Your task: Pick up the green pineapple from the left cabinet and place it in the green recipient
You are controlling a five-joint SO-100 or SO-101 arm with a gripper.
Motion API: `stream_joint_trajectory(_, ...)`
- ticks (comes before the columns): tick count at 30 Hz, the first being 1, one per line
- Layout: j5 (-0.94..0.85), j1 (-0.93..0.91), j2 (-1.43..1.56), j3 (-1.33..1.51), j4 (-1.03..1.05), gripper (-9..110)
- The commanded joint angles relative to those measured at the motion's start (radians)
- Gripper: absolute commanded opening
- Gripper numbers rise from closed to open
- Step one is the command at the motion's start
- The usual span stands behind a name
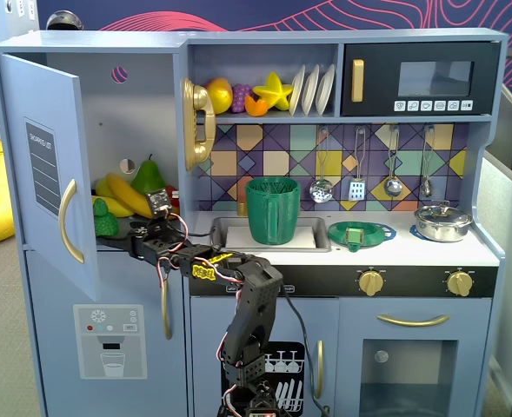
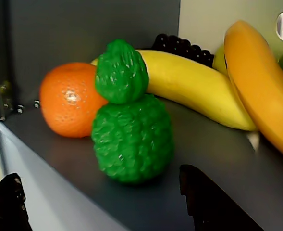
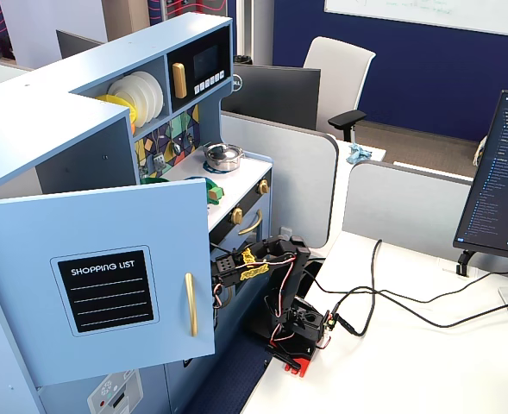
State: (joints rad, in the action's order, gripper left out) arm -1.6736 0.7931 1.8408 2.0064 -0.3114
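Wrist view: green pineapple [image 2: 131,130] standing upright on the dark shelf [image 2: 218,159] of the left cabinet, leafy top up, near the front edge; just behind it at ten o'clock an orange [image 2: 67,98], touching or nearly so; behind it from one to three o'clock a yellow banana [image 2: 194,86] lying across, with a deeper yellow banana [image 2: 259,82] farther right and a dark bumpy fruit [image 2: 182,47] at the back, kind unclear. Two black fingertips at the bottom of the view, one at seven o'clock [image 2: 6,202], one at five o'clock [image 2: 208,202], set wide apart with nothing between them; pineapple just beyond the gap, not touched.

In a fixed view from the front: pineapple [image 1: 105,217] at the front left of the cabinet shelf, bananas [image 1: 127,195] at one o'clock from it, a dark green pear [image 1: 149,176] behind those; cabinet door [image 1: 47,165] swung open to nine o'clock, gold handle and grey list label on it. Gripper [image 1: 138,236] at the shelf's front edge, at four o'clock from the pineapple; arm [image 1: 242,304] rising from below the counter. Green recipient [image 1: 273,210], ribbed with a side handle, standing in the sink [image 1: 221,233] well to the right at three o'clock; flat green dish [image 1: 356,234] beside it on the counter.

In the other fixed view: open door [image 3: 107,285] hiding the shelf; arm [image 3: 275,259] reaching in behind it; gripper and pineapple out of sight there.
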Motion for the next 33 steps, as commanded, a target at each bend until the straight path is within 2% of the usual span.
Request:
stream_joint_trajectory(1, -0.023, -0.017, -0.026, -0.123, 0.009, 35)
stream_joint_trajectory(18, 0.009, -0.048, -0.276, -0.364, 0.008, 34)
stream_joint_trajectory(33, 0.031, 0.026, -0.480, -0.586, 0.043, 31)
